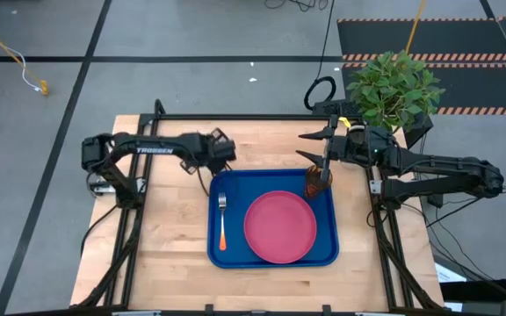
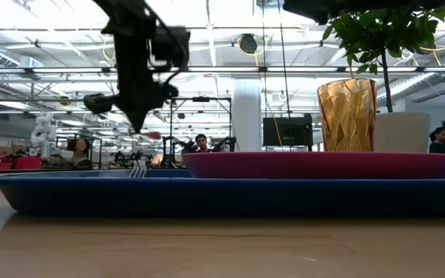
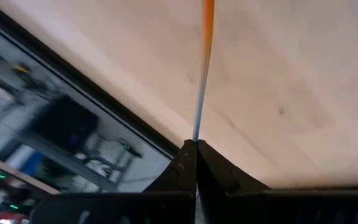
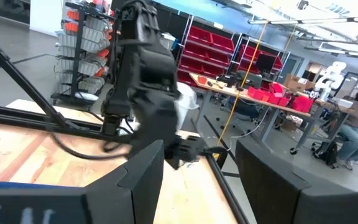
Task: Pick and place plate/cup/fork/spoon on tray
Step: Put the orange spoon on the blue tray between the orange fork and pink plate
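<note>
Already on the blue tray (image 1: 275,261), which sits at the middle of the counter (image 1: 165,254) toward its front edge, are three of the task's things. Its pink-red plate (image 1: 279,226) lies flat across the tray's middle, slightly right of centre. Near the tray's left rim lies the fork (image 1: 222,222), orange handle toward the front edge, tines toward the back. At the tray's back right corner stands the amber cup (image 1: 316,183), upright, just beside the plate.

Above the counter near the tray's back left corner hangs the left gripper (image 1: 220,149), its fingers (image 3: 219,171) pressed together on a thin silver stem with an orange handle, the spoon (image 3: 202,68); its bowl is hidden between them. Over the counter's back right part, just behind the cup, is the right gripper (image 1: 313,147), its fingers (image 4: 135,177) spread and holding nothing. A potted plant (image 1: 393,88) stands at the back right corner.
</note>
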You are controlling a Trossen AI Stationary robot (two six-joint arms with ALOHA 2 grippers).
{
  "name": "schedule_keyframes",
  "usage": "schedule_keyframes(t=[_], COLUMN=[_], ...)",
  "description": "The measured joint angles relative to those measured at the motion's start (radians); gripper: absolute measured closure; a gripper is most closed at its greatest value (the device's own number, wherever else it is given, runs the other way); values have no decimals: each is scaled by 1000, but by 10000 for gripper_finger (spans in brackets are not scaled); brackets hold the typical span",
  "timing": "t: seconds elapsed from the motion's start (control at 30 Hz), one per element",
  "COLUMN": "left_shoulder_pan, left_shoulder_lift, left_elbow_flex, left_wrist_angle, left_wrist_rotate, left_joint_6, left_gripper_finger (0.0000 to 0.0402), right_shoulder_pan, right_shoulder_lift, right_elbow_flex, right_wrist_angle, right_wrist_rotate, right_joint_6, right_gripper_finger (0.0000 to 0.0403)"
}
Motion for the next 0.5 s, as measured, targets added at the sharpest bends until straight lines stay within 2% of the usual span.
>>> schedule_keyframes(t=[0.23, 0.4, 0.5], left_shoulder_pan=[-252, -413, -478], left_shoulder_lift=[0, 0, 0], left_elbow_flex=[10, 10, 10], left_wrist_angle=[43, 176, 239], left_wrist_rotate=[0, -70, -84], left_joint_6=[-83, -123, -162], left_gripper_finger=[401, 401, 401], right_shoulder_pan=[0, 1, 1], right_shoulder_lift=[0, -8, -15], right_elbow_flex=[0, 0, 0], right_wrist_angle=[-19, -20, -20], right_wrist_rotate=[14, 74, 76], right_joint_6=[19, 30, 43], right_gripper_finger=[211, 211, 211])
